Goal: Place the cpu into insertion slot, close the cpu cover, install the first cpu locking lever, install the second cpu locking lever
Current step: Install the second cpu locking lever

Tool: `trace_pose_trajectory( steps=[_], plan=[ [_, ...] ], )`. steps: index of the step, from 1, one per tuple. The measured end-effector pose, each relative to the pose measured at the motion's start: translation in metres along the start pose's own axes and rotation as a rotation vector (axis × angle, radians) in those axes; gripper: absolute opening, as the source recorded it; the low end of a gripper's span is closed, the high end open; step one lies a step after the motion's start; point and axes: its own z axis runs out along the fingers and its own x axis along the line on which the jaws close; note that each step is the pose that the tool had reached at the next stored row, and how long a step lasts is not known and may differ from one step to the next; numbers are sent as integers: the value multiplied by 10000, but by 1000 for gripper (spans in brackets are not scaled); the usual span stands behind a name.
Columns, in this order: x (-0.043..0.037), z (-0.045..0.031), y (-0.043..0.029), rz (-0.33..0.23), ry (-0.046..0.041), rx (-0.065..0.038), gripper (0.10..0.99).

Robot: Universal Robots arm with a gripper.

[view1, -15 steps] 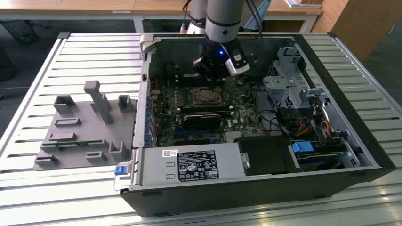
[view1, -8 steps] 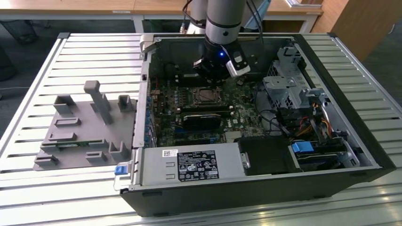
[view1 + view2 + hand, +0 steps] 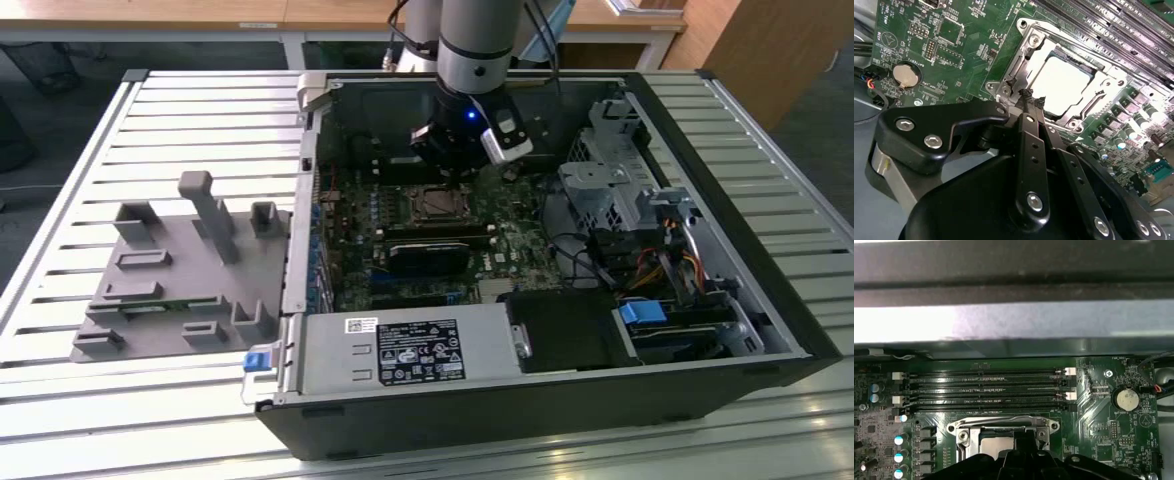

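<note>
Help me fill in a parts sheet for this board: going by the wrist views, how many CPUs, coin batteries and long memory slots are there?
cpu: 1
coin battery: 1
memory slots: 4
Total: 6
</note>
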Motion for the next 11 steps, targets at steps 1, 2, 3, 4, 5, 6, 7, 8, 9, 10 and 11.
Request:
trace_pose_trajectory(
  steps=[1, 2, 3, 4, 5, 6, 7, 8, 9, 10, 11],
  plan=[
    [0, -16, 1, 0, 0, -1, 106],
    [0, -35, 3, 0, 0, -13, 106],
    [0, -56, 5, -1, 0, -21, 106],
    [0, -79, 7, 0, 1, -23, 106],
    [0, -107, 9, 0, 0, -25, 106],
    [1, -138, 11, 0, 1, -24, 106],
    [1, -167, 14, 0, 1, -24, 106],
    [1, -194, 16, 0, 2, -23, 106],
    [1, -220, 18, 1, 2, -23, 106],
    [1, -240, 19, 0, 1, -24, 106],
    [1, -254, 20, 0, 2, -23, 106]
  ],
)
